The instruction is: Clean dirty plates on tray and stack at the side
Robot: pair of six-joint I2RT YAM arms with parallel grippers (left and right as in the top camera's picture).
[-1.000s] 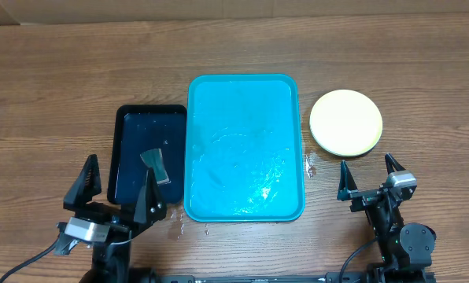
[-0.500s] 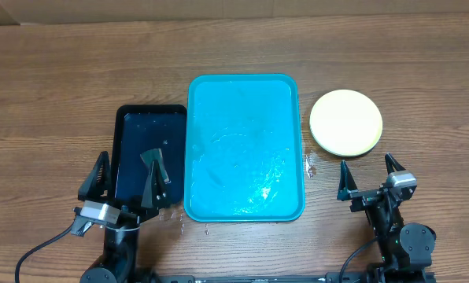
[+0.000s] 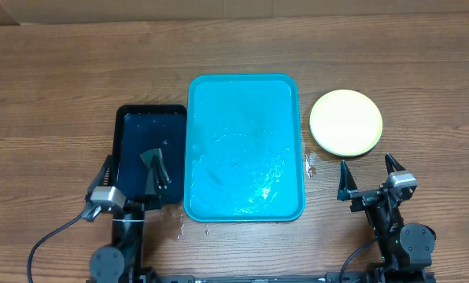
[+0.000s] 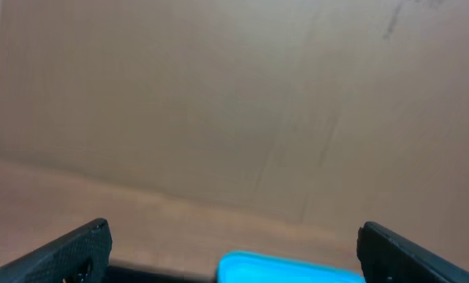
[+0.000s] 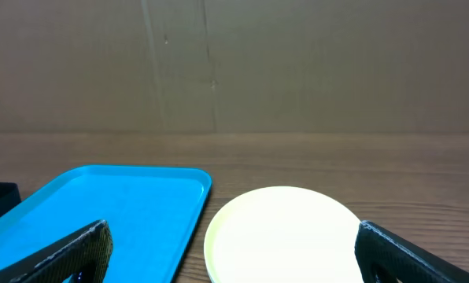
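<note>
Left wrist | tray [image 4: 289,269] cut off below | plates [image 5: 282,232]: count unclear

1. The left hand [image 3: 130,169] is held well above the table at the near left, its fingers spread wide and pointed forward; nothing is gripped.
2. The right hand [image 3: 365,167] is held well above the table at the near right, likewise spread wide and empty.
3. In each wrist view, dark fingertips [image 4: 73,251] are seen only at the bottom corners.
</note>
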